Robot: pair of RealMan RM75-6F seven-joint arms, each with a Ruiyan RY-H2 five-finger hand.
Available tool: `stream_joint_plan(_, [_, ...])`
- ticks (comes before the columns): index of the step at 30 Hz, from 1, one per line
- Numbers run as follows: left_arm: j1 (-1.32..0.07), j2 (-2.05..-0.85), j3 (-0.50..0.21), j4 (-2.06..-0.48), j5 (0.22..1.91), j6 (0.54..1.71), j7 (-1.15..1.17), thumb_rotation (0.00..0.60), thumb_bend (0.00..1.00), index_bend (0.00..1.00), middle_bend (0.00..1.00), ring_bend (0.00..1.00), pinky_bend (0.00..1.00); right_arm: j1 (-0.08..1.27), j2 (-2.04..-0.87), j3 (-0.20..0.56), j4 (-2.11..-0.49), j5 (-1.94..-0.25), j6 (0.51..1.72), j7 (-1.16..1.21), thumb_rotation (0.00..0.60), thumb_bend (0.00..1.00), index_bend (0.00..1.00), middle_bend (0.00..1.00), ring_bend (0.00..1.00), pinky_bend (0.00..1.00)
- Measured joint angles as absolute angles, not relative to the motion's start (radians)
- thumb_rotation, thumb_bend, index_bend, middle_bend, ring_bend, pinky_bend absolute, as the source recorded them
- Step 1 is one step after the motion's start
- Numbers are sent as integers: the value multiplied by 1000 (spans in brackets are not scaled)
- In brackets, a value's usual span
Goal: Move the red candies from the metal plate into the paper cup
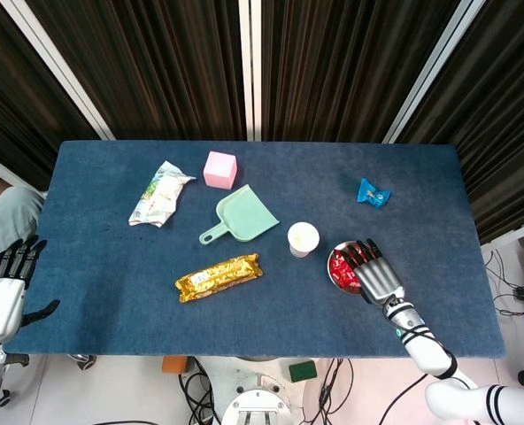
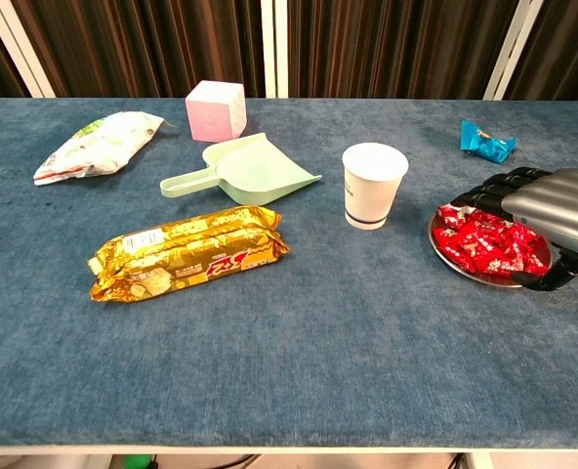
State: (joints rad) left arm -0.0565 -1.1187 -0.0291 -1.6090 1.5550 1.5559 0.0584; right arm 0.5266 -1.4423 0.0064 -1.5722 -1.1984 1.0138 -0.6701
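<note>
Red candies (image 2: pixel 487 244) lie heaped on a small metal plate (image 2: pixel 462 270) at the right of the table; the head view shows the candies (image 1: pixel 340 267) on the plate (image 1: pixel 333 277) too. A white paper cup (image 2: pixel 374 185) stands upright just left of the plate, also seen from above as the cup (image 1: pixel 303 239). My right hand (image 2: pixel 548 202) hovers over the plate's right side, fingers stretched toward the candies and thumb low beside the rim, holding nothing. From above, that right hand (image 1: pixel 374 274) covers part of the plate. My left hand (image 1: pixel 2 288) hangs off the table's left edge, fingers spread.
A gold snack pack (image 2: pixel 186 251) lies front left of the cup. Behind it are a green dustpan (image 2: pixel 248 168), a pink cube (image 2: pixel 215 108) and a white-green bag (image 2: pixel 99 142). A blue wrapped sweet (image 2: pixel 486 140) sits behind the plate.
</note>
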Motion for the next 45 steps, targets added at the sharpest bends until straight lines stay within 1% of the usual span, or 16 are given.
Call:
stream_joint_plan(5, [-55, -1117, -30, -1608, 1554, 1559, 52, 600, 96, 66, 51, 14, 139, 533, -1448, 6, -1574, -1196, 1013, -685, 600, 339, 38, 85, 0, 0])
stream_joint_plan(10, [-53, -1116, -30, -1606, 1557, 1563, 48, 600, 94, 66, 51, 14, 139, 538, -1459, 7, -1571, -1179, 1016, -710, 600, 339, 82, 133, 0, 0])
stream_joint_plan(13, [-53, -1116, -30, -1605, 1557, 1563, 46, 600, 95, 66, 51, 14, 139, 540, -1463, 5, -1568, -1169, 1017, -723, 600, 340, 105, 143, 0, 0])
stream_joint_plan(23, [-53, -1116, -29, -1606, 1559, 1563, 48, 600, 95, 66, 51, 14, 139, 543, -1480, 2, -1555, -1153, 1028, -740, 600, 345, 239, 230, 0, 0])
stream_joint_plan(28, [-55, -1117, -30, -1606, 1558, 1559, 51, 600, 94, 66, 51, 14, 139, 542, -1487, 2, -1543, -1148, 1034, -741, 600, 348, 279, 256, 0, 0])
stream_joint_plan(34, [-56, -1118, -30, -1606, 1556, 1555, 54, 600, 94, 66, 51, 14, 139, 540, -1496, 4, -1529, -1157, 1048, -733, 600, 351, 326, 323, 0, 0])
stream_joint_plan(41, [-59, -1120, -29, -1608, 1556, 1550, 59, 600, 95, 66, 51, 14, 139, 535, -1520, 7, -1496, -1188, 1073, -713, 600, 360, 417, 399, 0, 0])
stream_joint_plan(45, [-60, -1120, -30, -1608, 1555, 1549, 60, 600, 95, 66, 51, 14, 139, 533, -1532, 8, -1478, -1197, 1078, -709, 600, 365, 461, 418, 0, 0])
